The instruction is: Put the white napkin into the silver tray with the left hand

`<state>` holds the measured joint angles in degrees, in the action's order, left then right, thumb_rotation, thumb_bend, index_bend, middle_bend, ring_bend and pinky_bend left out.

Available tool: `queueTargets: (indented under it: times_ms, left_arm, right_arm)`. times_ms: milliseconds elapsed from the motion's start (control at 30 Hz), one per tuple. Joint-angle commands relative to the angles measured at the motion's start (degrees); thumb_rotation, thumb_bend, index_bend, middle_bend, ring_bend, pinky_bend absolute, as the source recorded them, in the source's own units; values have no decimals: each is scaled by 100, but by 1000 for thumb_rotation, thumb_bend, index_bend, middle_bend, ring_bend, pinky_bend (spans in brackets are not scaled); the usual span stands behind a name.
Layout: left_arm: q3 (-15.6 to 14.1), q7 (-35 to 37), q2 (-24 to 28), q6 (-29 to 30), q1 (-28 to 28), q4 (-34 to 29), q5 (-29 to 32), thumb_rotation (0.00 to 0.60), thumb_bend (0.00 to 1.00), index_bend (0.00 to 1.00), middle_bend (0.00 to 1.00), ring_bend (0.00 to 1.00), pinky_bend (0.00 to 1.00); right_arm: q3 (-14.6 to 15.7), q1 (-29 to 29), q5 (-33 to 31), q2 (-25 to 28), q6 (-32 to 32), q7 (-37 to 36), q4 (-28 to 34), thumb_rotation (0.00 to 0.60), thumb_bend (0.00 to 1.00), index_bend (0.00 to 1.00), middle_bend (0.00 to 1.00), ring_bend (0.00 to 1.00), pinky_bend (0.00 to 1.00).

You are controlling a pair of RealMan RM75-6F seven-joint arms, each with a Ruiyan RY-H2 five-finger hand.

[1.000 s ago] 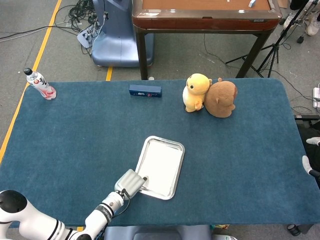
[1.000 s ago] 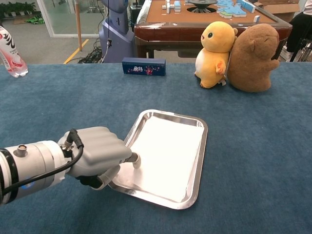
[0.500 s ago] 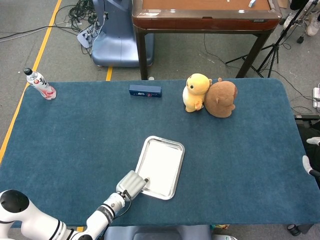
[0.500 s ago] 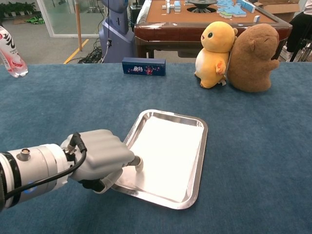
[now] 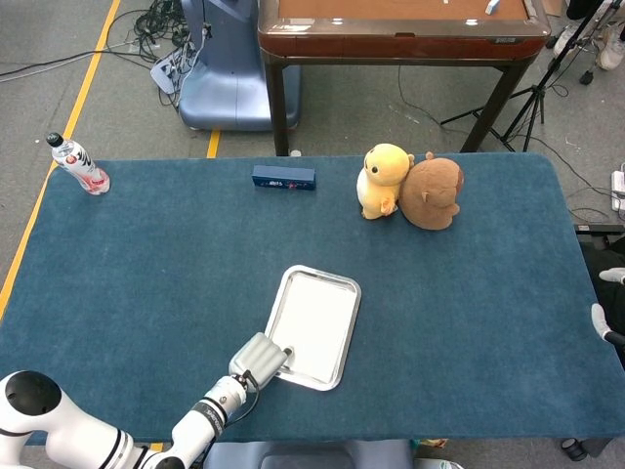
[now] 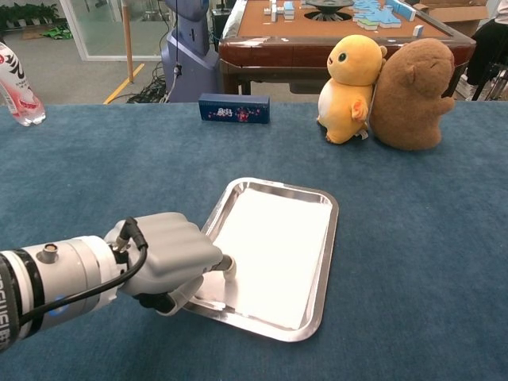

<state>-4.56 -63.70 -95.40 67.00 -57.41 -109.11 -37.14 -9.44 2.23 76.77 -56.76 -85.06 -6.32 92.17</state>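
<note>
My left hand [image 6: 171, 258] creeps a little further right along the near left edge of the shiny silver rectangular tray [image 6: 325, 262], fingers [image 6: 226, 264] pushed further onto the flat white napkin [image 6: 274, 246]; the tray's near edge still sits where it was in the chest view.

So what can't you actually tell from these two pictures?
- Left robot hand: whether it is pinching the white napkin in the silver tray; its knuckles hide the fingertips in both views.
- Small blue box: print too small.
- Bottle: cut off by the chest view's edge.
- Right robot hand: in neither view.
</note>
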Motion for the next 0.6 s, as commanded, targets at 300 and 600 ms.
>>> queueTargets:
  times_ms: [300, 600]
  left_arm:
    - [-20, 1, 6, 29, -1, -34, -13, 600, 808, 218, 832, 573, 686]
    - [-52, -7, 0, 68, 11, -95, -67, 600, 808, 218, 832, 574, 686]
  right_arm:
    - [1, 5, -4, -2, 11, 17, 3, 600, 393, 332, 313, 158, 296]
    - [2, 4, 2, -9, 2, 24, -3, 600, 393, 332, 313, 158, 296]
